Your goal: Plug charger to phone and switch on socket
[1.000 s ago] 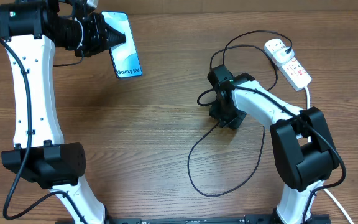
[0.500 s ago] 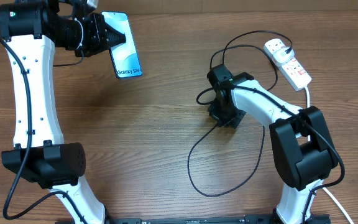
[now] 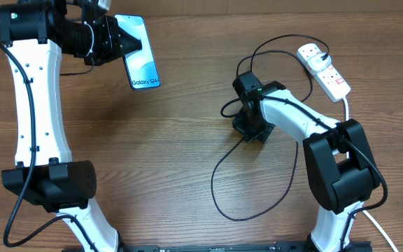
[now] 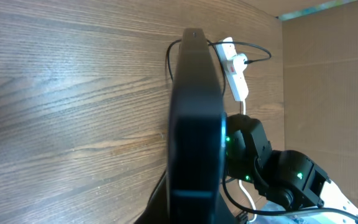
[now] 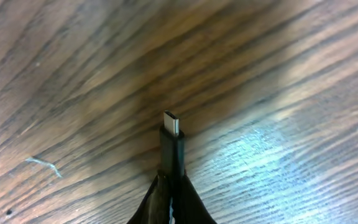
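Bright even light, soft wrist-view blur

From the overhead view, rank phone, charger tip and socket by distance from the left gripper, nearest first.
1. The phone, held in the left gripper, far left.
2. The charger tip, pinched by the right gripper, centre.
3. The socket, far right.

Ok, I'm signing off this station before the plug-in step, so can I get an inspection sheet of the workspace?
Surface: wooden table, visible grain.
Job's things: phone held far left; charger tip held mid-table; power strip far right, white plug in it.
Clutter: nothing seen.
Grippers: left gripper shut on phone; right gripper shut on charger.
Cables: charger loops loosely over the table; white cord leaves the power strip.
Surroundings: cardboard wall behind the table.
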`<state>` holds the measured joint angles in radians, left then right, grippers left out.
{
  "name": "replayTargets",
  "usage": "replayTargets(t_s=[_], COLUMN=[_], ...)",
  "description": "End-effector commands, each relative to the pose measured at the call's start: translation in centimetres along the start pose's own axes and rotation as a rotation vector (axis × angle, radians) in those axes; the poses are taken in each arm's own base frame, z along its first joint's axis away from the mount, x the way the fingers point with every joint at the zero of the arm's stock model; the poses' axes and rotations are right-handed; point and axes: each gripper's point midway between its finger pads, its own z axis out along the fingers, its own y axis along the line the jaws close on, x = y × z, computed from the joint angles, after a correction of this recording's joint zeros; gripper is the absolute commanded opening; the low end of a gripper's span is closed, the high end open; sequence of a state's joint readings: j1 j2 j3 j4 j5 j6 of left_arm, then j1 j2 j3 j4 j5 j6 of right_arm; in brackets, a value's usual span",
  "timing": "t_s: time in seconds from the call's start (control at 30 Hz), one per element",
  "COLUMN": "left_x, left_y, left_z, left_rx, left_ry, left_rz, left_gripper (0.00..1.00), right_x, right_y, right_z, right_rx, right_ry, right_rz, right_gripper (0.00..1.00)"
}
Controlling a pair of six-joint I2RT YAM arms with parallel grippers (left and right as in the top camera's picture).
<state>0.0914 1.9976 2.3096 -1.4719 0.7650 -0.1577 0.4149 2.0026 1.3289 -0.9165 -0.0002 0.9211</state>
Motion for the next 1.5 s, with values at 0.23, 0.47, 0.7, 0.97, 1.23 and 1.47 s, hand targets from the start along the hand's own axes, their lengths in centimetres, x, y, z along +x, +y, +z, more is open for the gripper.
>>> replayTargets(t_s=[0.23,0.47,0.7,0.97,1.23,1.47], left_x=[1.5,2.4,3.3,3.8,3.9,4.6], left_y=[-7.2,-12.3,-13.7,-14.6,-14.7,-15.5], left_z=[-1.0,-4.1,-3.5,-2.8,-2.8,-2.3], left_rx=[0.387,0.740,0.777,0.784,0.787,0.797], left_ry=[0.049,0.052,0.085,0.102,0.109,0.135], left_rz=[0.144,0.233,0.253,0.288,0.275,0.284], left_gripper=[0.04,0.04,0.04,0.04,0.04,0.04], right_x=[3.3,10.2,13.1,14.9,15.4,15.3], right_y=[7.7,8.0,7.1,6.9,7.2,7.3], right_z=[-13.3,-25.2,-28.6,-30.9,-32.6,-32.7], right_rx=[-0.543,-0.997,-1.149,-1.299,-1.393,-1.397], right_ry=[0.022,0.008,0.063,0.157,0.169,0.164], right_rz=[-0.508,-0.936,-1.032,-1.076,-1.109,-1.111], right_gripper=[0.04,0.04,0.04,0.04,0.04,0.04])
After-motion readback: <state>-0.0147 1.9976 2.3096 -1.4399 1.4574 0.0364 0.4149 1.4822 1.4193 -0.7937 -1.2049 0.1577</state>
